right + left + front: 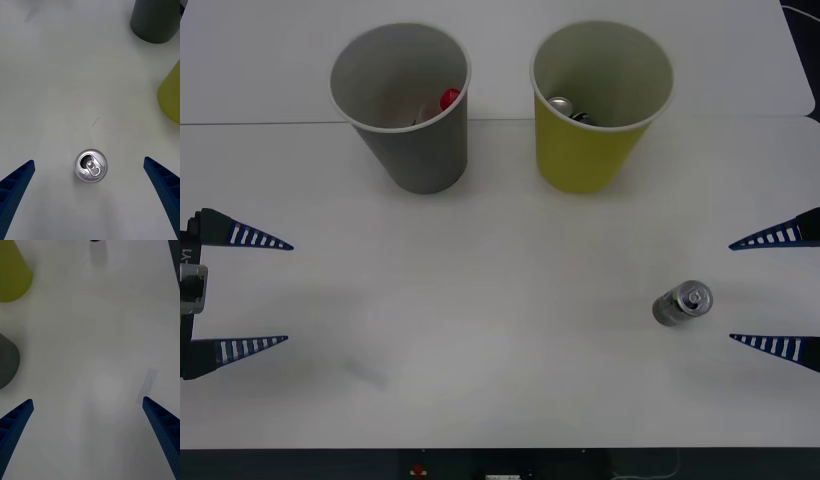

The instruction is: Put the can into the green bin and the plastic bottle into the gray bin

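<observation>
The can (pixel 682 303) stands upright on the white table, right of centre, its silver top facing up. That gripper is open and holds nothing. In the right wrist view the can (pixel 90 166) sits end-on between the spread blue fingers (pixel 17 183). The gray bin (pixel 415 150) stands at the back left, and a red cap of the plastic bottle (pixel 449 99) shows inside it. The green bin (pixel 585 155) stands to its right, holding another can (pixel 565 106). My left gripper (pixel 288 292) is open at the table's left edge.
The two bins stand a short gap apart near a seam in the table (pixel 260 123). In the left wrist view the green bin (pixel 11 273) and gray bin (pixel 5 363) show at one side. Bare tabletop lies between the two grippers.
</observation>
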Controlling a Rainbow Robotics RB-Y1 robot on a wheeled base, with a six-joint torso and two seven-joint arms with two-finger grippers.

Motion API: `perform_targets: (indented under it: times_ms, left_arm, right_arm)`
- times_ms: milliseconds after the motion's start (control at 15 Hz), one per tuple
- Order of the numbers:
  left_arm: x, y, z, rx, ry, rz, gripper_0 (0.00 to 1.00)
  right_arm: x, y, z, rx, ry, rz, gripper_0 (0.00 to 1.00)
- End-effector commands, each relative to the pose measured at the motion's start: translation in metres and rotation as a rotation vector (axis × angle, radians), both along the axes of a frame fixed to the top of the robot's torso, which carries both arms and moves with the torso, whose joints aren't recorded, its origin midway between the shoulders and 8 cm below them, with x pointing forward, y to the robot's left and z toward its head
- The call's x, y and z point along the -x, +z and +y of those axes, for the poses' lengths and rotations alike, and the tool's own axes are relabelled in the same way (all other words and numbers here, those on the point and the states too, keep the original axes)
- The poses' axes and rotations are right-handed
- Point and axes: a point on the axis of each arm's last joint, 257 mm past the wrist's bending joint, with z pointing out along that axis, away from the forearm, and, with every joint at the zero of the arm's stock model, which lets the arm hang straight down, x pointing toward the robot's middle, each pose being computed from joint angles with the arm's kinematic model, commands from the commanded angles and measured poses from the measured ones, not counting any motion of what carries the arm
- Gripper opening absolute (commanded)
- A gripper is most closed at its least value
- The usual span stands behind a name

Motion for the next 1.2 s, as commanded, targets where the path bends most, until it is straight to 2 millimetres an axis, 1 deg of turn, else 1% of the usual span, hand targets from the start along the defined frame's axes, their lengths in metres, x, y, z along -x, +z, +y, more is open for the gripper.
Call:
perform_targets:
  times_ms: [67, 267, 400, 667, 1000, 1200]
  left_arm:
    - [0.000, 0.000, 0.000, 0.000, 0.000, 0.000, 1.00]
    - [0.000, 0.000, 0.000, 0.000, 0.000, 0.000, 1.00]
    - [0.000, 0.000, 0.000, 0.000, 0.000, 0.000, 1.00]
    - [0.000, 0.000, 0.000, 0.000, 0.000, 0.000, 1.00]
    - [0.000, 0.000, 0.000, 0.000, 0.000, 0.000, 1.00]
    - [0.000, 0.000, 0.000, 0.000, 0.000, 0.000, 1.00]
  right_arm:
    - [0.002, -0.001, 0.004, -0.018, 0.001, 0.001, 1.00]
    - [-0.001, 0.009, 0.006, -0.011, 0.020, -0.035, 1.00]
    - [-0.001, 0.009, 0.004, -0.026, 0.014, -0.031, 1.00]
    - [0.006, 0.003, -0.004, -0.071, 0.013, -0.020, 1.00]
    - [0.012, -0.007, -0.023, -0.123, 0.015, -0.048, 1.00]
    - [0.012, -0.012, -0.035, -0.161, -0.004, -0.080, 1.00]
